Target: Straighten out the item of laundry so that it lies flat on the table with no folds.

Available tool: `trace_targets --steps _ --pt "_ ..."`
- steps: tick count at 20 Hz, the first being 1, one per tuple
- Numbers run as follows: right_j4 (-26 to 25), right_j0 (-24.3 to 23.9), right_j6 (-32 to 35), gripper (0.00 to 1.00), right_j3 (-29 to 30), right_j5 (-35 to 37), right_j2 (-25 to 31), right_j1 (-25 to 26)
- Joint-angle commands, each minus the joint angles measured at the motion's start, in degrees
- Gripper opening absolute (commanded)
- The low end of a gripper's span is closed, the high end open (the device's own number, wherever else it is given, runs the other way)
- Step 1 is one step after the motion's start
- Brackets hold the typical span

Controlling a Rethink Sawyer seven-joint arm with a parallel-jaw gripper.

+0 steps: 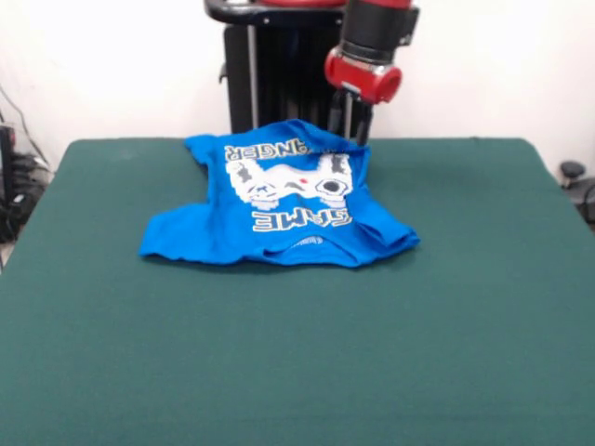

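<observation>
The bright blue T-shirt [279,209] lies on the dark green table [297,353], in its far middle part, print side up. The white-and-grey controller print [290,181] and the word "GAME" show whole. Only "ANGER" of the far lettering shows, because the far right part of the shirt is folded over. The near hem and the right side are rumpled. My gripper [349,125] hangs from the red and black arm [367,56] right at the shirt's far right corner, which rises slightly toward it. It does not hold the cloth.
The black pedestal [279,65] stands behind the table's far edge. Cables and gear [14,186] sit off the left edge, and a dark object [576,181] sits off the right edge.
</observation>
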Motion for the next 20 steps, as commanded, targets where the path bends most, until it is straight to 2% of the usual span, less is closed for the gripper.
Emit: trace_targets --steps 1,4,8,10,12,17,20 --pt "8.95 4.27 3.52 1.00 -14.34 5.72 -3.83 1.92" --pt "8.18 3.44 1.96 1.00 -16.06 8.52 -3.54 0.28" --pt "5.52 0.65 0.62 1.00 -16.92 14.74 0.22 -3.04" --pt "5.93 1.80 1.16 1.00 -17.50 17.08 -0.51 -3.87" --pt "5.53 1.56 1.50 1.00 -18.41 16.95 -0.41 -3.68" --pt "5.58 1.10 2.41 1.00 -23.89 14.29 -0.99 1.48" --pt "5.83 1.80 2.33 1.00 -25.48 18.67 -2.15 -0.24"
